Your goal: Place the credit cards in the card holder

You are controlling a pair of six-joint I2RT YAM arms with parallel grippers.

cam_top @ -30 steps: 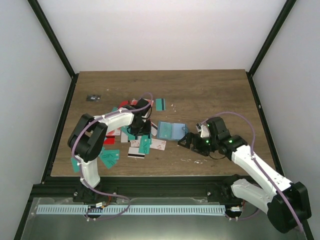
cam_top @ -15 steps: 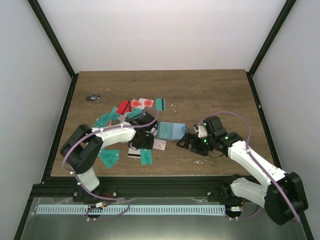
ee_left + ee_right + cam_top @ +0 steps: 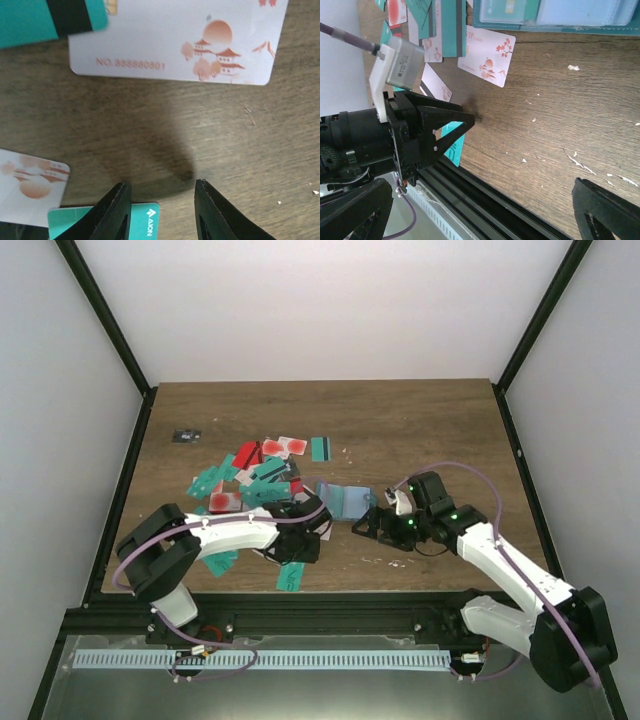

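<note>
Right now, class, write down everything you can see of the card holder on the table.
The card holder lies opened flat on the wooden table, beside the scattered cards. It is a blue-teal folder with a darker teal border and pale, glossy, plastic-looking pockets facing up. One pocket seems to hold a teal card already. Nothing grips it; a white-pink card lies just off its edge.

You had a thin white plastic card (image 3: 170, 45) printed with pink-red pagodas, a sun and blossoms, plus pale red numbering. Your thin teal striped card (image 3: 30, 20) carried a black band; the second teal card (image 3: 145, 225) bore white lettering. Your wooden table (image 3: 210, 140) was dark brown, grained. The flat blue-teal card holder (image 3: 345, 500) showed lighter blue pockets.
</note>
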